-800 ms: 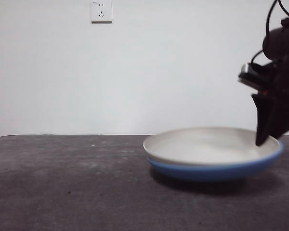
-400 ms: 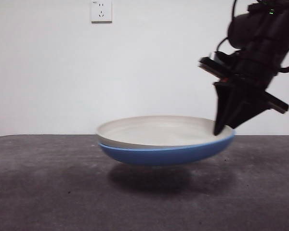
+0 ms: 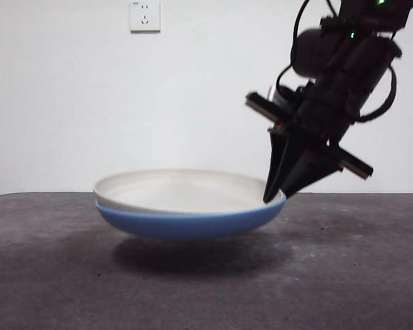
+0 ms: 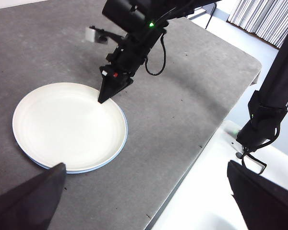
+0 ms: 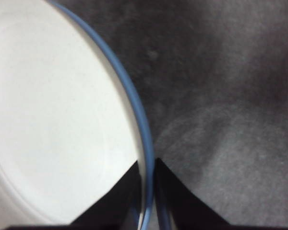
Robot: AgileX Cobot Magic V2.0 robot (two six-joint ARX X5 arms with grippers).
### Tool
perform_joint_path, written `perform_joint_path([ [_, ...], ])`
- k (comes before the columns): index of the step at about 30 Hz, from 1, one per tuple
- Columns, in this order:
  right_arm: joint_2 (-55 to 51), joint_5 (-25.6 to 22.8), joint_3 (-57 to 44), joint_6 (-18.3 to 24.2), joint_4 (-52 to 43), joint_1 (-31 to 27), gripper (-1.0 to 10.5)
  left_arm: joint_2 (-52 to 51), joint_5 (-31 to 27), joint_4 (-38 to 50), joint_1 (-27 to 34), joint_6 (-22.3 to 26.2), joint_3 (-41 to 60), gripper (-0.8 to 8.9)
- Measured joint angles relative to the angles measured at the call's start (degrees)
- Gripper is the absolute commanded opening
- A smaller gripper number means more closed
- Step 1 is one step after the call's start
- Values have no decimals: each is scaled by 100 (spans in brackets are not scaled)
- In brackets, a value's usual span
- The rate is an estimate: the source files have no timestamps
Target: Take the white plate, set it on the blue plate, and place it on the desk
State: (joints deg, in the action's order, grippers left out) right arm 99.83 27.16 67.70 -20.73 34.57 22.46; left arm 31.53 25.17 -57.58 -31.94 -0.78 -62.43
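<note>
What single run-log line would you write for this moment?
right gripper: shut on rims of white plate and blue plate | stack: lifted above desk | left gripper: open, waiting away from plates

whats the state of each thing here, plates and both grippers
white plate: nested in the blue plate, held off the desk
blue plate: under the white one, lifted, shadow beneath it
right gripper: shut on the rims of both plates
left gripper: open, holding nothing, high above the desk
</note>
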Motion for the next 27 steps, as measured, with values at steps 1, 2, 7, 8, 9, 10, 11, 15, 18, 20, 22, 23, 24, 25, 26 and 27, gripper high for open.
perform_joint_path([
  [1, 57, 11, 0, -24, -15, -9, 5, 0, 0, -2, 0, 0, 0, 604],
  [2, 116, 35, 0, -50, -28, -24, 5, 0, 0, -2, 0, 0, 0, 604],
  [7, 407, 74, 9, -83, -61, -55, 5, 0, 0, -2, 0, 0, 0, 604],
  [8, 474, 76, 9, -83, -59, -50, 5, 0, 0, 0, 0, 0, 0, 604],
  [9, 535, 81, 9, -83, -59, -48, 5, 0, 0, -2, 0, 0, 0, 604],
  [10, 584, 114, 9, -83, -63, -50, 5, 0, 0, -2, 0, 0, 0, 604],
  [11, 621, 144, 9, -83, -70, -50, 6, 0, 0, 0, 0, 0, 0, 604],
  [15, 638, 138, 13, -74, -105, -50, 44, 0, 0, -2, 0, 0, 0, 604],
  [18, 638, 136, 13, -72, -131, -50, 229, 0, 0, -2, 0, 0, 0, 604],
  [20, 638, 136, 15, -74, -136, -52, 342, 0, 0, -2, 0, 0, 0, 604],
  [22, 638, 136, 17, -74, -94, -76, 414, 0, 0, -4, 0, 0, 0, 604],
  [23, 629, 164, 17, -74, -59, -79, 446, 0, 0, -4, 0, 0, 0, 604],
  [24, 599, 175, 24, -70, -24, -98, 455, 0, 0, -4, 0, 0, 0, 604],
  [25, 535, 125, 31, -61, 72, -116, 456, 0, 0, -4, 0, 0, 0, 604],
  [26, 448, 111, 31, -52, 199, -122, 456, 0, 0, -7, -2, 0, 0, 604],
  [27, 350, 66, 31, -44, 299, -129, 459, 0, 0, -7, -7, 0, 0, 604],
])
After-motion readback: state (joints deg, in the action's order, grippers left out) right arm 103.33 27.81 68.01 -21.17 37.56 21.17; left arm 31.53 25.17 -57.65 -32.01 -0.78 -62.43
